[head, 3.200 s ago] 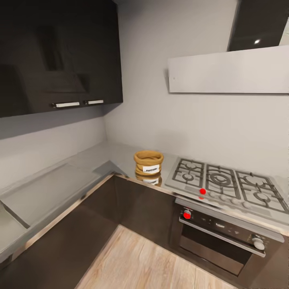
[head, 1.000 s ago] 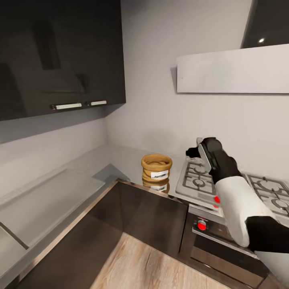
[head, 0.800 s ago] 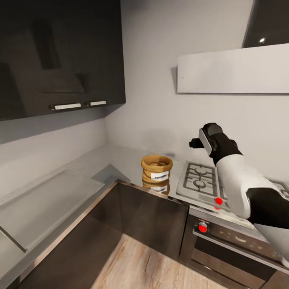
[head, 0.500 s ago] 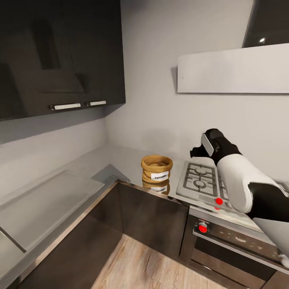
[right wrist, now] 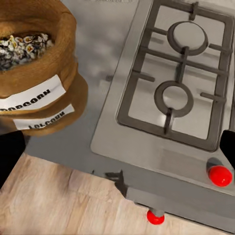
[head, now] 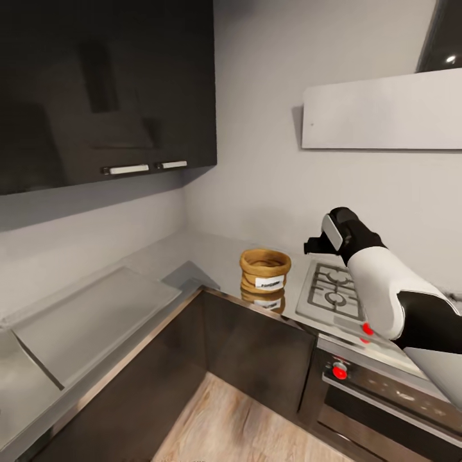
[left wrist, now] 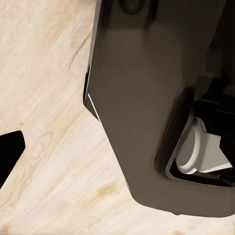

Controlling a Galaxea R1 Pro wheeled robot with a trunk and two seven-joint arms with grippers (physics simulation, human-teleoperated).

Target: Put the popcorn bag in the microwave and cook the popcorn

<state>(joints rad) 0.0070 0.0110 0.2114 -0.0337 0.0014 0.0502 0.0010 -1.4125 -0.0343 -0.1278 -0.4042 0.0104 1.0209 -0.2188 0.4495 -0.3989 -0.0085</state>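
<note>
Popcorn bag [head: 265,276] sits on the steel countertop [head: 96,314] near the corner, just left of the gas hob [head: 333,292], its label facing out and its mirror image showing in the worktop. From the right wrist, pale kernels of popcorn [right wrist: 22,46] fill the bag's open mouth. Right gripper [head: 316,245] hangs above the hob's near-left burners, right of the bag and apart from it; I cannot tell whether its fingers are spread or closed. Left wrist looks down at wood floor [left wrist: 44,127] beside a dark robot part [left wrist: 147,107]; that gripper's state is unclear too.
</note>
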